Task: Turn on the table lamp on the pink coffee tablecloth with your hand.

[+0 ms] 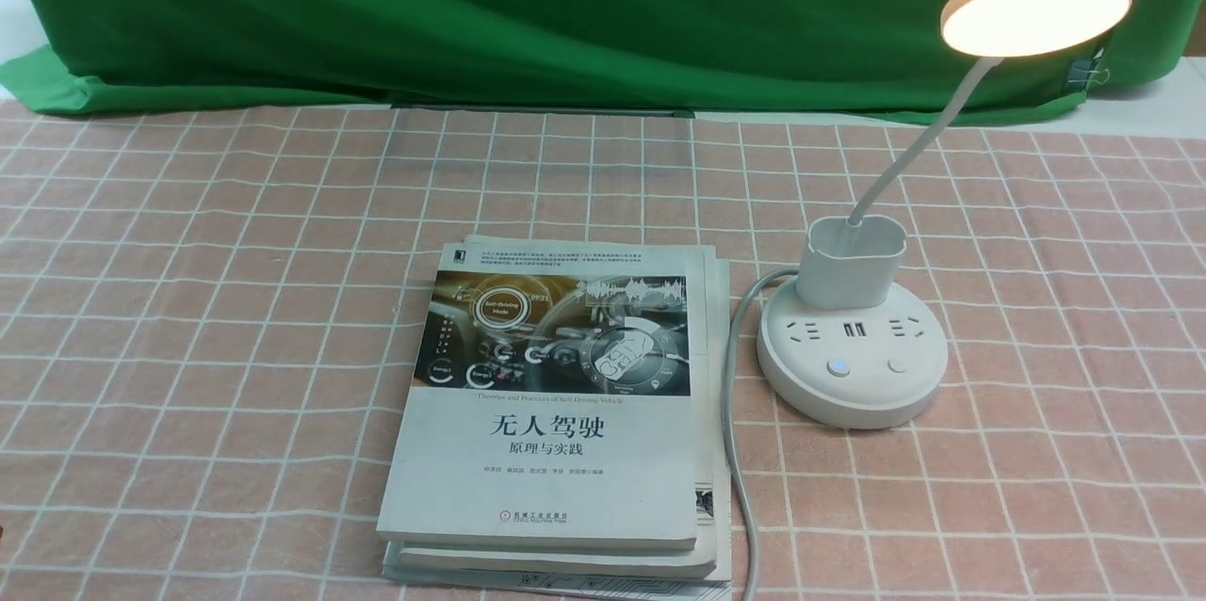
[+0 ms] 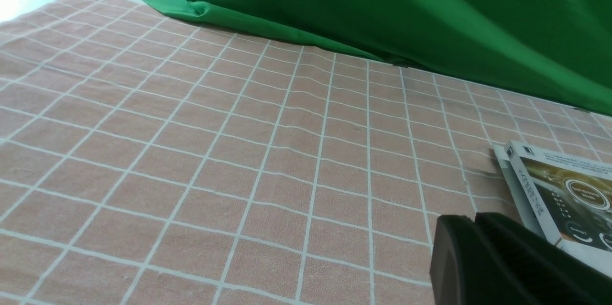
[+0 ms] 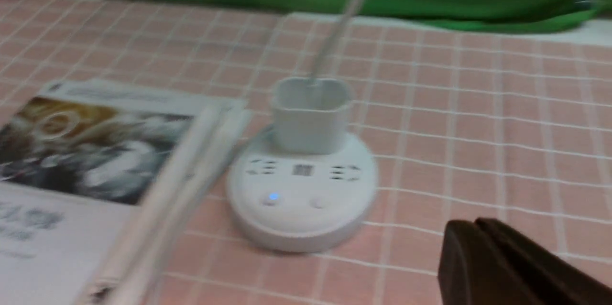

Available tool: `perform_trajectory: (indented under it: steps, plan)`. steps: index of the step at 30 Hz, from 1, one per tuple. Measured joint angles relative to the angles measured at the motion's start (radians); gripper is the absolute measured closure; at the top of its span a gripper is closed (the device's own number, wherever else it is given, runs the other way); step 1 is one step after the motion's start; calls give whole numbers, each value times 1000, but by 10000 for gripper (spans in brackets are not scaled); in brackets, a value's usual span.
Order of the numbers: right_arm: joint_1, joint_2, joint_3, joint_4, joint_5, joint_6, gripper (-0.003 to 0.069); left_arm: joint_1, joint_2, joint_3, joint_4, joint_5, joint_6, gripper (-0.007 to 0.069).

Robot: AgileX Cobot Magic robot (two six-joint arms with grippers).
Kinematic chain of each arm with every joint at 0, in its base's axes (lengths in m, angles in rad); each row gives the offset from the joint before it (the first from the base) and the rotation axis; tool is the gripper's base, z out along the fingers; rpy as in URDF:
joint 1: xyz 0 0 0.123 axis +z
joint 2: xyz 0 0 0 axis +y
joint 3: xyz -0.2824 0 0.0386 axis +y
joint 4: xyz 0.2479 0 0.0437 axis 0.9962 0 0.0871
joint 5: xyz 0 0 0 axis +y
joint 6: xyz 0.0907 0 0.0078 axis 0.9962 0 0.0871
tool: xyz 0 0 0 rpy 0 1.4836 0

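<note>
The right gripper (image 3: 475, 228) shows in its wrist view as two black fingers (image 3: 507, 266) pressed flat together with only a seam between them, clenched on nothing and held high above the table, well short of the lamp's base, without touching it. The left gripper (image 2: 475, 221) looks the same in its own view: black fingers (image 2: 516, 262) closed tight, empty, above the cloth near the corner of the stack of grey paperback books with a car-dashboard cover (image 1: 556, 413). Neither arm appears in the front view. The white table lamp with a flat round disc head, thin bendy neck, oval cup and round socketed base (image 1: 853, 356) stands toward the right edge of the table on the salmon-pink tablecloth with a white grid (image 1: 188, 300), just right of the books. Its head already glows warm, and the left of its two buttons shows a small blue light, so the task appears done. The lamp is probably light plastic, with a neck that would sway and a base that may slide on cloth; a press is best made straight down on a button, not a grasp. A grey cord (image 1: 733, 413) runs from the base toward the near edge, between lamp and books. Plain green cloth (image 1: 565, 8) drapes along the far edge.
</note>
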Motion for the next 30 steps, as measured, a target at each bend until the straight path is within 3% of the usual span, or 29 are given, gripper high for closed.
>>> perform_trajectory:
  steps: [3,7,15,30]
  plan:
    - [-91,-214,261,-5,-185,-4,633,0,0,0,0,0,0,606]
    - [-110,-399,422,-5,-257,-6,633,0,0,0,0,0,0,606]
    - [-110,-546,443,-14,-134,-48,633,0,0,0,0,0,0,606]
    - [-110,-546,443,-15,-116,-56,628,0,0,0,4,0,43,606]
